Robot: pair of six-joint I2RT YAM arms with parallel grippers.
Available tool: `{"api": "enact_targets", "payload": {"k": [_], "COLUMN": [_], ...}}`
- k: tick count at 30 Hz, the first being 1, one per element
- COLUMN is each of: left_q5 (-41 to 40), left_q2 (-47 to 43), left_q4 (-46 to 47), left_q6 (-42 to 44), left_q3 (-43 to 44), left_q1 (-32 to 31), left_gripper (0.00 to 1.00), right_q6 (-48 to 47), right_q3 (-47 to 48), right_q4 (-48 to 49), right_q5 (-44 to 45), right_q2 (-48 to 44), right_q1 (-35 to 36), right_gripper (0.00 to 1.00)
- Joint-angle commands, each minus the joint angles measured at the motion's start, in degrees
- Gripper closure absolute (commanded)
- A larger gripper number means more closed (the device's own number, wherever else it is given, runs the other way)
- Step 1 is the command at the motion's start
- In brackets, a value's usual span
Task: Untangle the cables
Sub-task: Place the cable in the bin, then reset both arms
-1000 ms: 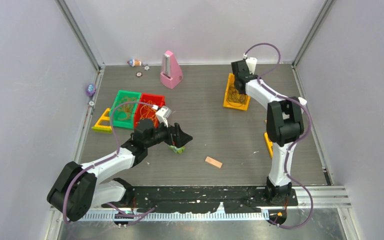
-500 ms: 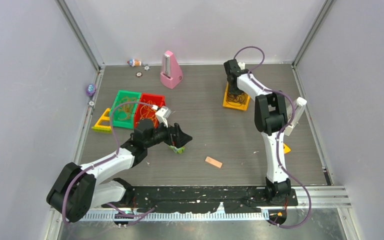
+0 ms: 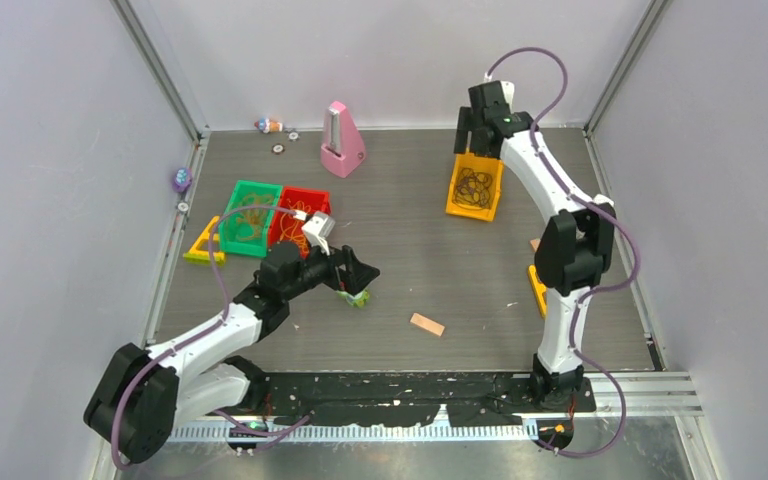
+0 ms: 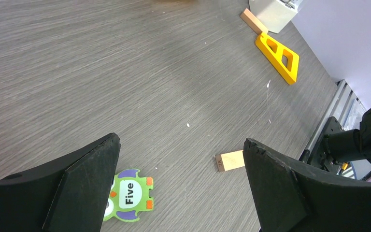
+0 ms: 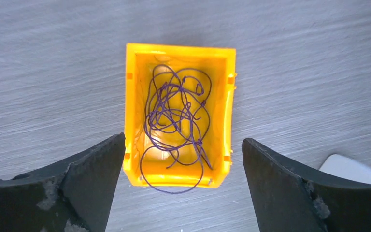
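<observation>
A tangle of dark purple cables [image 5: 176, 121] lies in an orange bin [image 5: 130, 111] at the back right of the table, with one loop hanging over the near rim. My right gripper [image 5: 183, 138] hovers above that bin, open and holding nothing. In the top view it [image 3: 480, 140] sits over the bin's [image 3: 457, 205] far end. Thin yellowish strands [image 3: 248, 222] fill a green bin [image 3: 257, 184], and orange strands [image 3: 295, 228] a red bin [image 3: 305, 190]. My left gripper [image 4: 179, 140] is open and low over bare table, right of those bins.
A green owl puzzle piece marked "Five" [image 4: 125, 193] lies by my left finger. A small wooden block [image 4: 230, 160] is near the other finger. A yellow frame piece [image 4: 278, 55] lies by the right arm, another [image 3: 203, 243] left of the green bin. A pink metronome [image 3: 341, 140] stands at the back.
My right gripper has gone from shut to open and lifted away from the orange bin, leaving the purple cables inside. The left arm has barely shifted.
</observation>
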Motion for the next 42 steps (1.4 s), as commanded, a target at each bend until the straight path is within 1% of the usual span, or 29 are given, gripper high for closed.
{"api": "enact_targets", "payload": {"k": [1,6,8,10,12,13,14,15,16,17,18,20,21,22,24,26,27,28,29,30,31,32,34,36,37,38,39,40,42], "left_q5": [-2.4,-3.3,-4.5,-8.3,-13.4,-15.9,-18.1,-20.3,-23.1,-25.4,-27.5,-33.8,-35.4,-38.8,-44.4,-50.1,-54.9,-59.2,-61.5,-62.0,-61.7,-60.9,-58.3,-53.5,-51.3,-49.5,-47.4,-45.4,-44.6], "left_q2": [-1.8,-3.2,-5.6,-10.1,-15.0,-17.3,-19.8,-22.2,-24.5,-27.1,-29.6,-34.1,-34.9,-36.1,-36.8,-36.4,-35.8,-34.9,-33.8,-32.2,-30.4,-28.1,-23.2,-19.2,-17.6,-15.6,-13.5,-11.0,-7.1], "left_q4": [0.6,1.0,1.3,0.3,-1.4,-2.5,-4.1,-6.1,-8.7,-12.0,-15.4,-19.7,-20.5,-21.0,-21.8,-19.5,-17.9,-14.8,-10.8,-6.8,-2.0,3.0,15.2,21.0,22.1,22.5,22.7,22.9,23.2], "left_q6": [1.6,2.3,3.4,4.8,6.3,7.2,8.3,9.2,9.9,10.1,10.4,9.9,10.4,11.3,13.3,17.4,19.0,20.2,21.7,22.5,22.8,23.1,24.5,28.9,30.5,30.4,29.9,29.0,29.0], "left_q3": [-0.6,-1.2,-2.2,-3.7,-5.2,-5.6,-5.8,-5.7,-5.1,-3.9,-2.8,-1.4,-1.0,-0.8,-0.7,-2.4,-3.6,-5.2,-7.1,-9.0,-10.8,-12.9,-16.4,-16.9,-16.7,-16.3,-15.7,-15.0,-14.1], "left_q1": [-0.2,-0.2,-0.3,-0.3,-0.2,-0.2,-0.2,-0.2,-0.2,-0.2,-0.2,-0.2,-0.1,-0.2,-0.2,-0.2,-0.1,0.1,0.8,1.8,3.3,4.8,8.2,10.6,11.6,12.7,14.4,16.2,18.4], "left_gripper": [0.01,0.01,0.00,0.00,0.00,0.01,0.01,0.00,0.00,0.00,0.01,0.01,0.00,0.00,0.00,0.00,0.00,0.01,0.00,0.01,0.00,0.00,0.01,0.00,0.00,0.00,0.00,0.00,0.02], "right_q6": [-1.1,-3.1,-4.5,-5.6,-6.0,-7.6,-8.7,-11.7,-13.4,-13.9,-14.0,-11.7,-11.1,-10.8,-12.6,-15.4,-16.7,-18.4,-19.2,-21.1,-22.0,-23.4,-25.1,-26.3,-26.0,-25.1,-23.0,-22.0,-20.6], "right_q3": [-1.9,-11.3,-15.9,-22.4,-31.3,-38.9,-43.1,-52.5,-56.9,-66.0,-70.1,-85.3,-88.6,-93.6,-97.3,-98.2,-98.5,-99.8,-100.7,-103.0,-104.0,-104.8,-104.8,-105.0,-105.1,-104.7,-104.6,-104.7,-104.6], "right_q4": [3.0,8.1,10.6,14.7,21.0,26.5,30.2,39.3,43.9,53.6,57.9,73.1,76.3,81.2,82.0,79.5,79.5,81.5,83.5,89.6,92.6,98.0,102.9,107.1,108.1,107.9,108.0,109.8,113.2], "right_q5": [0.2,-2.8,-4.3,-5.3,-3.9,-3.7,-4.0,-4.8,-4.2,-3.7,-1.5,1.5,1.9,1.9,1.2,1.7,2.1,2.6,2.6,2.7,3.0,3.9,5.0,4.6,4.2,4.0,1.9,1.1,0.8], "right_q2": [-8.7,-18.7,-23.0,-28.1,-34.1,-38.8,-41.0,-45.7,-48.2,-52.9,-55.2,-62.9,-64.4,-66.8,-69.2,-70.2,-70.3,-70.1,-69.8,-68.5,-67.2,-63.8,-58.4,-54.6,-52.9,-52.3,-50.3,-49.0,-44.3], "right_q1": [-0.1,-0.1,-0.1,-0.1,-0.1,-0.1,-0.2,-0.2,-0.2,-0.1,-0.1,-0.2,-0.2,-0.2,-0.2,-0.2,-0.2,-0.2,-0.2,-0.2,-0.4,-0.6,-1.1,-1.5,-2.1,-2.9,-5.2,-6.3,-7.8], "right_gripper": [0.04,0.05,0.05,0.04,0.04,0.04,0.04,0.04,0.05,0.05,0.05,0.05,0.05,0.05,0.05,0.05,0.05,0.05,0.05,0.05,0.05,0.05,0.05,0.05,0.05,0.04,0.04,0.02,0.01]}}
